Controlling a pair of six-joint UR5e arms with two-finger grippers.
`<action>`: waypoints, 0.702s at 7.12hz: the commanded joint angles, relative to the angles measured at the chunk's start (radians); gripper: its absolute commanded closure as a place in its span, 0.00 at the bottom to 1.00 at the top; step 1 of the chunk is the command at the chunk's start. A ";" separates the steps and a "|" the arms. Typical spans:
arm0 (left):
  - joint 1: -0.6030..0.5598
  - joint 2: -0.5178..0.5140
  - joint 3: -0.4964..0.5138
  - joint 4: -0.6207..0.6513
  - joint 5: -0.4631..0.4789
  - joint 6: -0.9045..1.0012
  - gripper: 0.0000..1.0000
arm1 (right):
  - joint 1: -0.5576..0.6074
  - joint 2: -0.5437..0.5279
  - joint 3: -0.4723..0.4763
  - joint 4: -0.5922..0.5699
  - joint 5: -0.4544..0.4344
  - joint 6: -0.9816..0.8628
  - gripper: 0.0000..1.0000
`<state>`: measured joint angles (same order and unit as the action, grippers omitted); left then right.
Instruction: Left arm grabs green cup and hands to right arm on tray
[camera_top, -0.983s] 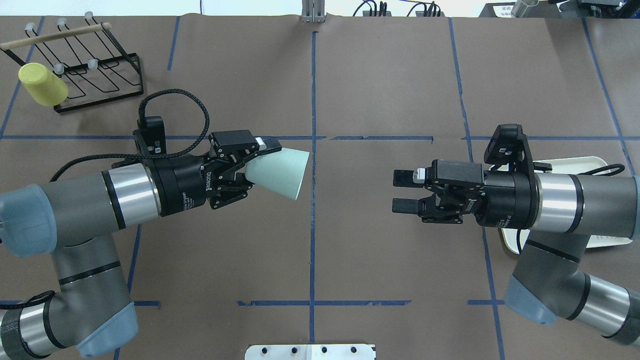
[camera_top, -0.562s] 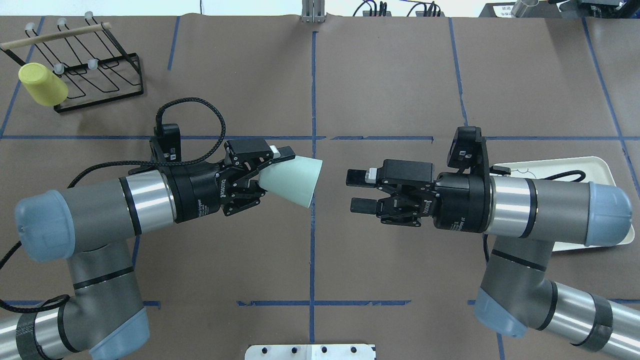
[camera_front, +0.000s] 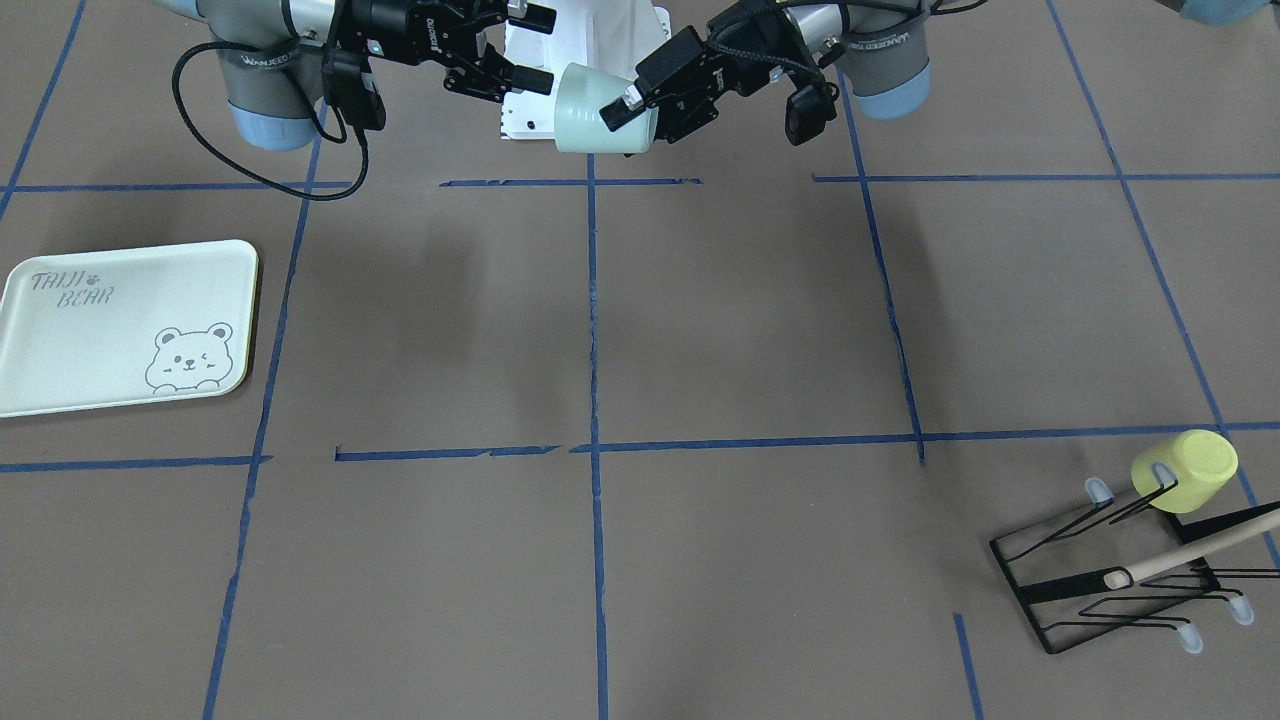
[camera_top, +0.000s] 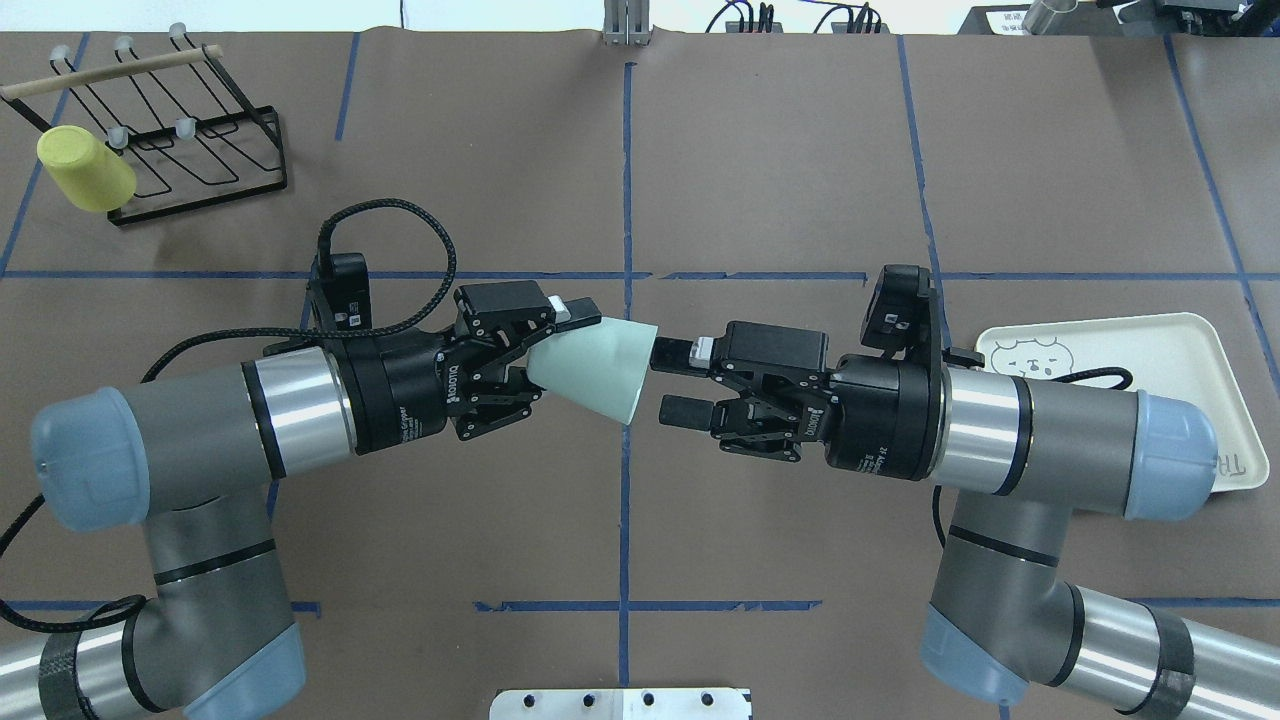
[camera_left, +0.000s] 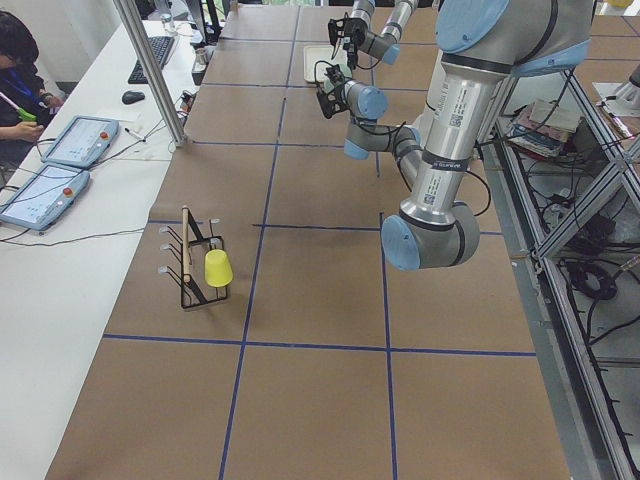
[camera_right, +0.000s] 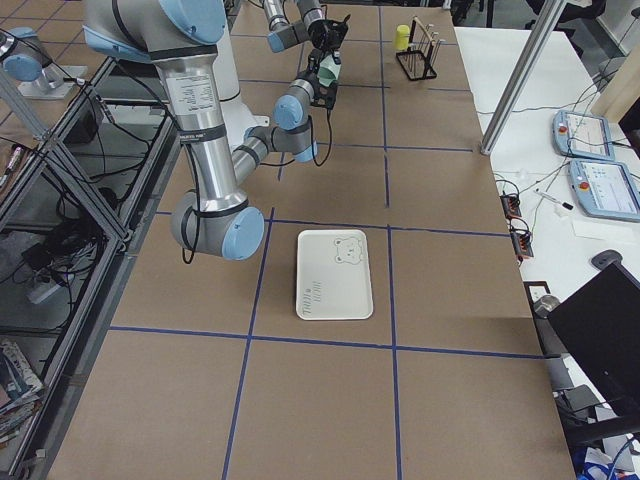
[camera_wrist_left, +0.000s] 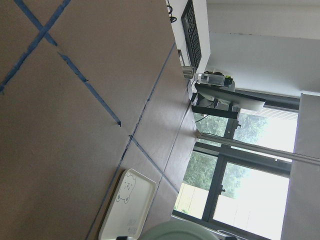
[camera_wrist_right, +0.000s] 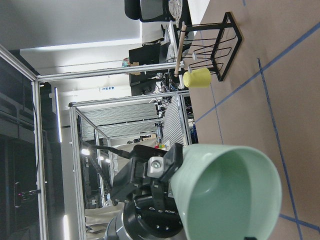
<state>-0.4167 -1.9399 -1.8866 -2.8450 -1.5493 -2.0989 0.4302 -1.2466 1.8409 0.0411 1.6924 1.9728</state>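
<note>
The pale mint green cup (camera_top: 595, 372) lies sideways in the air over the table's middle, with its mouth toward the right arm. My left gripper (camera_top: 556, 354) is shut on the cup's base end. In the front-facing view the gripper (camera_front: 640, 105) and the cup (camera_front: 590, 125) show at the top. My right gripper (camera_top: 668, 382) is open and empty. Its fingertips are just at the cup's rim; I cannot tell if they touch. The right wrist view looks into the cup's mouth (camera_wrist_right: 227, 195). The tray (camera_top: 1150, 350) lies flat at the right, partly under the right arm.
A yellow-green cup (camera_top: 85, 170) hangs on a black wire rack (camera_top: 200, 150) at the far left corner. A white base plate (camera_top: 620, 703) sits at the near edge. Blue tape lines cross the brown table. The tray shows in full in the front-facing view (camera_front: 100, 340).
My right gripper has moved left, off the tray side, up to the cup's mouth. My left gripper has moved a little to the right with the cup still in it.
</note>
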 joint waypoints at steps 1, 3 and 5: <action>0.024 0.002 -0.002 -0.025 0.000 -0.004 0.55 | -0.001 0.004 0.000 0.000 -0.013 0.000 0.13; 0.029 0.007 -0.006 -0.027 0.000 -0.030 0.55 | -0.001 0.004 0.000 -0.004 -0.016 0.000 0.14; 0.041 0.006 0.000 -0.025 0.003 -0.030 0.55 | -0.001 0.006 0.000 -0.009 -0.025 0.003 0.16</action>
<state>-0.3834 -1.9331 -1.8909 -2.8711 -1.5479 -2.1276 0.4295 -1.2415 1.8408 0.0338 1.6708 1.9741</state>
